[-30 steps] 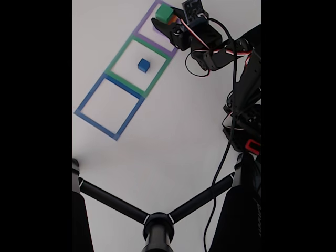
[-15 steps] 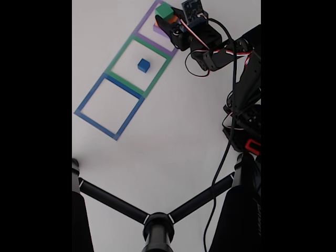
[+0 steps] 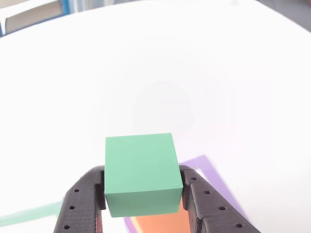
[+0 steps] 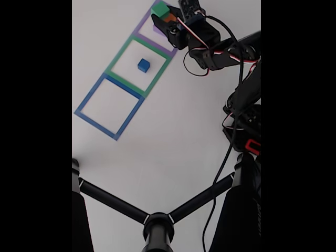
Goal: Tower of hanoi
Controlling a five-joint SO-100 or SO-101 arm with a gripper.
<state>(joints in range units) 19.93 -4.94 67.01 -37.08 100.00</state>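
Green cube [image 3: 141,172] in hand [image 3: 143,204]

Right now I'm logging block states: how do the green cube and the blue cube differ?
The green cube is clamped between the gripper fingers at the purple square; the blue cube sits free inside the green square. Green looks larger than blue. Both are plain solid-colored cubes.

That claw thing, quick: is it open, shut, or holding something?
Gripper: shut on the green cube, one of the fingers pressed to each side.
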